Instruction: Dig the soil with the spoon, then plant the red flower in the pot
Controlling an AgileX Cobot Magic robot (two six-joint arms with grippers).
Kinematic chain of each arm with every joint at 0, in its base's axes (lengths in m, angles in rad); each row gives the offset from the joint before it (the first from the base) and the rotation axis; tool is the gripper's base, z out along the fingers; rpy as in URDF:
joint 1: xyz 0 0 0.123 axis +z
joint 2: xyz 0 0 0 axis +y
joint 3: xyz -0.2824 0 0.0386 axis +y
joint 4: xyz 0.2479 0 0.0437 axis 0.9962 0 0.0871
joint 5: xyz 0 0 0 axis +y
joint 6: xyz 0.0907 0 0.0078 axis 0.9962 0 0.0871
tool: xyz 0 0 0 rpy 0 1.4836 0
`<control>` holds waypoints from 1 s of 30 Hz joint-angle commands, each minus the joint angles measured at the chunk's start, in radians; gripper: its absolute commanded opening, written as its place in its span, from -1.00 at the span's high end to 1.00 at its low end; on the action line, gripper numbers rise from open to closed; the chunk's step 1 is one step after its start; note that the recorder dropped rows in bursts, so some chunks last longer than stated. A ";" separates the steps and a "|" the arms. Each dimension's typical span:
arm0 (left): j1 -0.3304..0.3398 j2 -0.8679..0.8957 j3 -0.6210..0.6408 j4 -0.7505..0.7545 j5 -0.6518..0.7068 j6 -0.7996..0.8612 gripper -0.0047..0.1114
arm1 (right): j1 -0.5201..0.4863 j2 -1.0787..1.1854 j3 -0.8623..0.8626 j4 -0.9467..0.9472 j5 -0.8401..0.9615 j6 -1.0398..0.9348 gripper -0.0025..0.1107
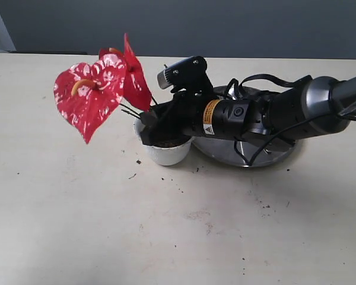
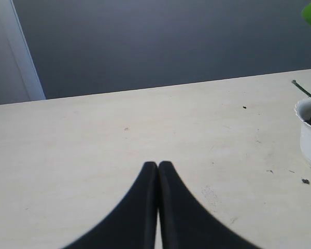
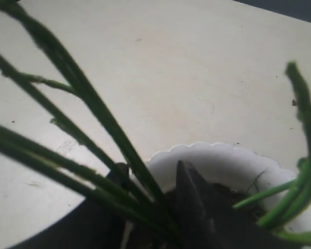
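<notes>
The right pincer is spread around the stems of the red flower in the pot. The stems lean toward the left edge of the surface.

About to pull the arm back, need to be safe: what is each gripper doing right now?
Left gripper: shut, holding nothing.
Right gripper: open, red flower stems running between its parted jaws, at the pot.

Three views meeting at the pot
We overlook the desk from above; the left hand camera skims low, pot aside; the right hand camera hangs close over it.
</notes>
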 commanded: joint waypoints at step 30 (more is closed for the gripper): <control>-0.003 -0.005 0.000 0.001 0.001 -0.004 0.91 | 0.003 -0.038 -0.080 0.062 0.232 -0.078 0.97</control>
